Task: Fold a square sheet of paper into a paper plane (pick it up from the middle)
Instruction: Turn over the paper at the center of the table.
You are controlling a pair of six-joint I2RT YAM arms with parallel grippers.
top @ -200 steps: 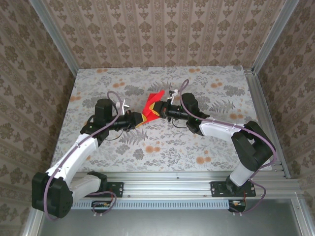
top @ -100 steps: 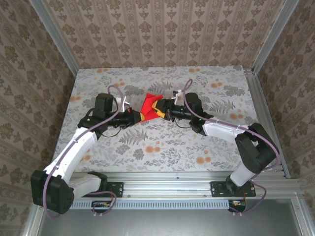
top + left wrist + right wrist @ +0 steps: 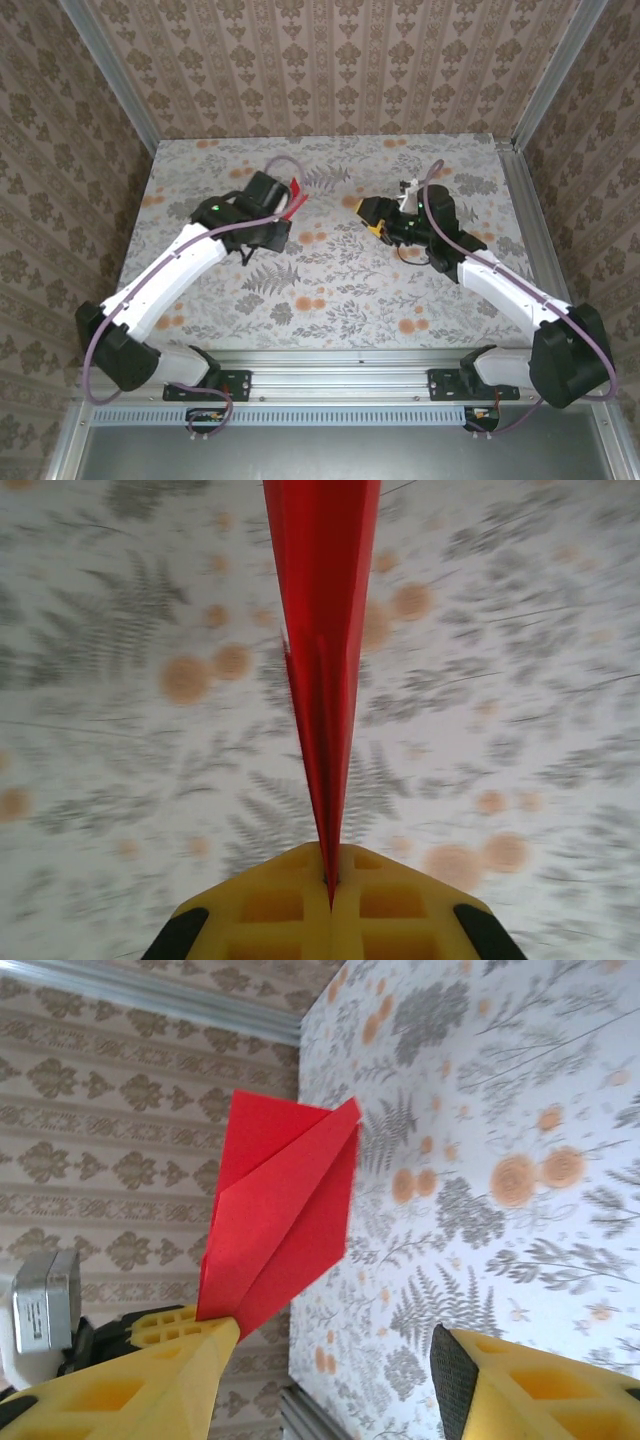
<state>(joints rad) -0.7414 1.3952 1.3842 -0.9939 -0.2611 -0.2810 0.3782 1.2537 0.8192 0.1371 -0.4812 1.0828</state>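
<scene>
Left fingers (image 3: 270, 910) pinch the paper plane (image 3: 322, 680) by one end; right fingers (image 3: 520, 1390) spread, well apart.

The slim red folded paper plane (image 3: 322, 680) looks matt and smooth, the yellow plastic fingers (image 3: 270, 910) of the left gripper (image 3: 328, 882) dull and waffle-moulded, the flower-printed table top (image 3: 330, 290) matt, the silvery metal rails (image 3: 350, 376) brushed.

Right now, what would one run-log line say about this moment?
left gripper: shut on slim bright red paper plane | right gripper: open, apart from plane | plane: held above flower-print table
</scene>
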